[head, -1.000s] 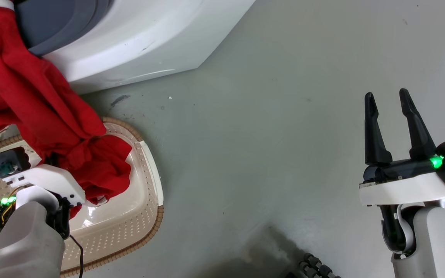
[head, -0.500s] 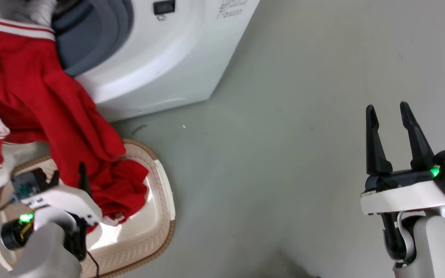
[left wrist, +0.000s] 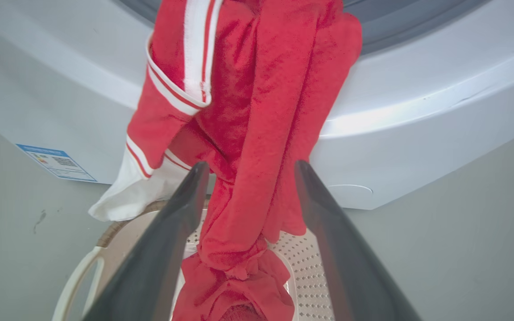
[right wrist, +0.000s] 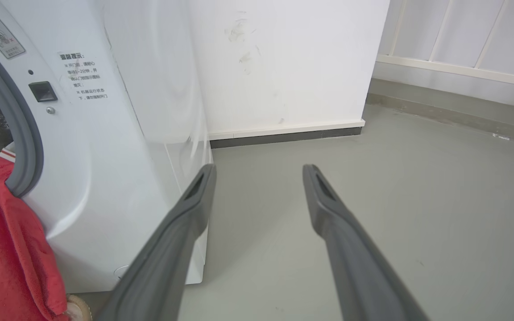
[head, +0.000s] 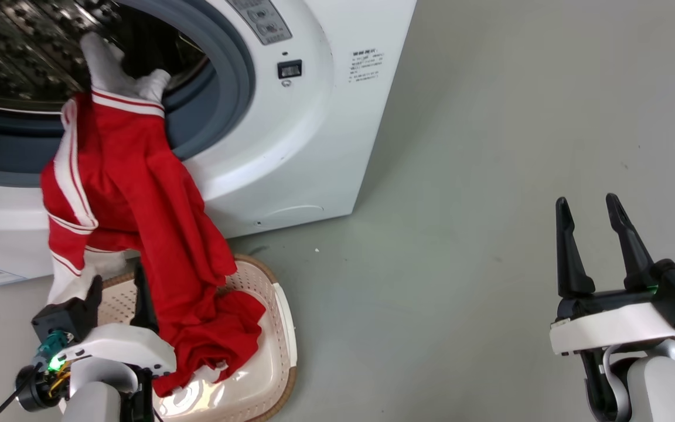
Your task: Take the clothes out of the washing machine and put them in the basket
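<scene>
The head view takes in the whole scene: the washing machine (head: 314, 117) fills the upper left of the frame with its porthole open, and the clothes (head: 138, 193) spill from the steel drum (head: 21, 47) over the grey rim. A white sleeve (head: 109, 64) lies at the top, and the red cloth runs down the white front into the basket (head: 283, 328) on the floor (head: 490, 146) at the lower left, where the lowest folds lie heaped. The left gripper (head: 118, 281) sits at the bottom left over the basket, just beside the hanging cloth. The left wrist view makes plain what the head view leaves unclear: that claw's two fingers stand spread and released, and the red strand hangs in line with the gap beyond their tips; whether it touches either finger cannot be told. It also shows the red-and-white striped trim close up and a blue label (left wrist: 56, 162) low on the machine. The right wrist view adds the machine's side panel, a white wall (right wrist: 283, 67) behind it and a strip of red cloth at its left edge. The right gripper (head: 586, 200), at the lower right of the head view, is likewise spread with nothing between its fingers, over bare floor and well apart from the clothes
</scene>
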{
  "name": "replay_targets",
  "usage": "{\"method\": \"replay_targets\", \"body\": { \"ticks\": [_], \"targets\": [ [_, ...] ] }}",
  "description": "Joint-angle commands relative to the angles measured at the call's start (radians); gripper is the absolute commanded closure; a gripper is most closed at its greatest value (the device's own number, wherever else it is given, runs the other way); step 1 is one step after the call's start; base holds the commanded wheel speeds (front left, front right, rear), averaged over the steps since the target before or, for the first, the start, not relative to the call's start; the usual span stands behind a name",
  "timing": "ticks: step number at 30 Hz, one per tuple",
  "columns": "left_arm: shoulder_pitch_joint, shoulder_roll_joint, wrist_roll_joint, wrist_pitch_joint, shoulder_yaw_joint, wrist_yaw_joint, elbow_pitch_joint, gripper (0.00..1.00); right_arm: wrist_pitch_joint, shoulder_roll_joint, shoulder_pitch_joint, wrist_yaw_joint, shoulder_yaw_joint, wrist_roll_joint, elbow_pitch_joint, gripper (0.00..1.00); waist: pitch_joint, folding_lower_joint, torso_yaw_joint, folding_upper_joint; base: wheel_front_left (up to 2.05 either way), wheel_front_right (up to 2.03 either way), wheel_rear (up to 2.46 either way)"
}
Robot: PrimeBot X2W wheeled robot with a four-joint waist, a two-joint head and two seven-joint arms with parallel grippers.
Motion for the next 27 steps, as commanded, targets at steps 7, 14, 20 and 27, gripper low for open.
{"method": "replay_targets", "body": {
  "ticks": [7,14,20,27],
  "targets": [
    [-0.004,-0.004,0.077,-0.002,0.029,-0.029,-0.063,0.0,-0.001,0.0,0.027,0.0,-0.006,0.002,-0.001,0.0,-0.043,0.0002,0.011,0.0,0.0,0.0,0.0],
    [-0.159,0.074,0.09,0.033,-0.009,-0.07,0.082,0.0,-0.001,0.0,0.021,0.0,0.01,0.025,0.004,0.0,-0.021,0.0002,-0.014,0.0,0.0,0.0,0.0],
    [-0.29,0.152,0.071,0.166,-0.041,-0.087,0.224,0.0,-0.001,0.0,0.0,0.0,0.018,0.052,0.01,0.0,0.022,0.0002,-0.055,0.0,0.0,0.0,0.0],
    [-0.394,0.226,0.055,0.28,-0.047,-0.091,0.339,0.0,-0.001,0.0,-0.015,0.0,0.039,0.092,0.009,0.0,0.085,0.0002,-0.108,0.0,0.0,0.0,0.0]
  ]
}}
